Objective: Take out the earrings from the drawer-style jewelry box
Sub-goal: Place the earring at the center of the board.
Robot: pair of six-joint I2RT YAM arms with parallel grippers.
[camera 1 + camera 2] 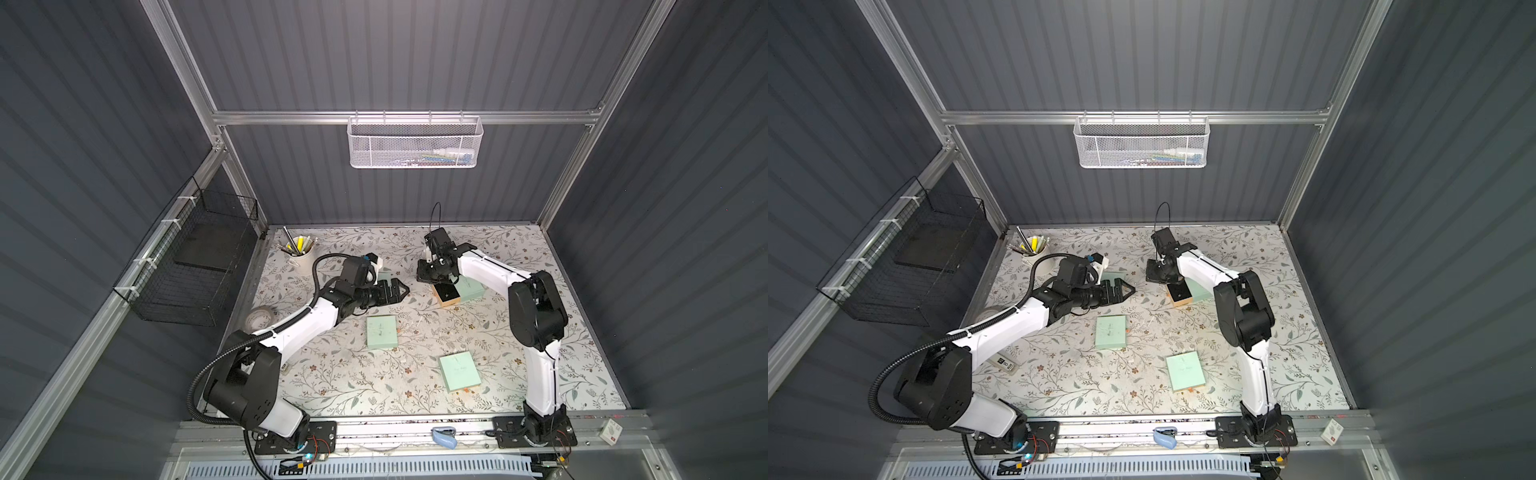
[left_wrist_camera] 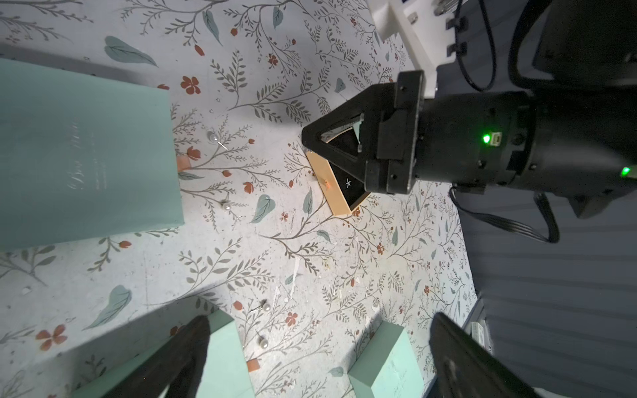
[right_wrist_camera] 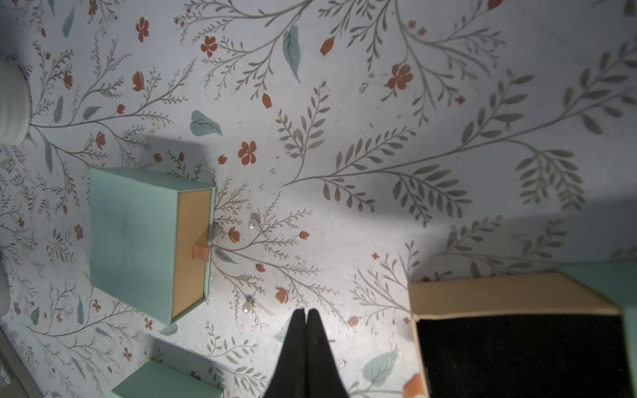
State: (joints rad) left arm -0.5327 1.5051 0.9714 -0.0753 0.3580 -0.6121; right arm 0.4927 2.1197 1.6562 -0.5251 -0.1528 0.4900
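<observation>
Closed right hand [image 3: 306, 315] hovers just beside the tan, black-lined drawer [image 3: 482, 293] holding a whitish star stud [image 2: 347, 183]; open left hand [image 1: 401, 291] is farther off.

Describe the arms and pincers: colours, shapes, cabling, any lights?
Left arm and right arm: white link shells, black joint housings. A black corrugated conduit runs along the left one; thin black cables trail from the right wrist. Left pincer and right pincer: black, with tapered triangular fingers. Green lights glow on the right wrist.
</observation>
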